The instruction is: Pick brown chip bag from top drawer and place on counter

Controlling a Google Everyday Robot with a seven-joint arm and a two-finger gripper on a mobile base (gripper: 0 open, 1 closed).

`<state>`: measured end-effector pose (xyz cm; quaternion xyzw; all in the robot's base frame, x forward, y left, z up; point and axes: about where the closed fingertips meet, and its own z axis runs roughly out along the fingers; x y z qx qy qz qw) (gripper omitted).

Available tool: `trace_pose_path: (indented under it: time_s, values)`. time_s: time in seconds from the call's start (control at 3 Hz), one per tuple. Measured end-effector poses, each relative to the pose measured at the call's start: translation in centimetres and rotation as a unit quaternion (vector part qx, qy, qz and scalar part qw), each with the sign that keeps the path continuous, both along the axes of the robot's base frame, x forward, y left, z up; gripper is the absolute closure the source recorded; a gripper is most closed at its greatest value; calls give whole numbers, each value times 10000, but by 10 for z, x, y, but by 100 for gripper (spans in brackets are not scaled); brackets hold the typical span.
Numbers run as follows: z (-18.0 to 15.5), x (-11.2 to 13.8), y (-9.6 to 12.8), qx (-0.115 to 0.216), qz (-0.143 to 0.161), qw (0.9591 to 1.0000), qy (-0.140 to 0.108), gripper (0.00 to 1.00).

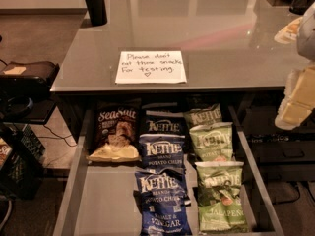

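Nearest you, the wide, shallow grey metal top drawer point(78, 200) stands open. The dark brown Sea Salt chip bag point(114, 132) lies at its back left. Beyond is the glossy grey counter point(221, 48). The pale gripper point(297, 101) hangs at the right edge, open and empty.

Gripper point(297, 100) seen at right edge of view, partly cut off: pale cream-yellow blocky parts, whitish translucent edges. Rounded light grey housing point(309, 31) seen above it, smaller cream-coloured piece attached at its left.
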<state>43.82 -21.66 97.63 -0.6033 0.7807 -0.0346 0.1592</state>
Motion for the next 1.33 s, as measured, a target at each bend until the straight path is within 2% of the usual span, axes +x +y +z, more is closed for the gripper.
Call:
trace_pose_path:
  time_s: [0.33, 0.67, 1.0, 1.33]
  values:
    - [0, 0, 0, 1, 1, 10000, 0, 0]
    - [-13, -2, 14, 170, 116, 9998, -43, 0]
    - [-46, 0, 43, 571, 261, 9980, -75, 0]
    - [-86, 17, 77, 934, 364, 9948, -153, 0]
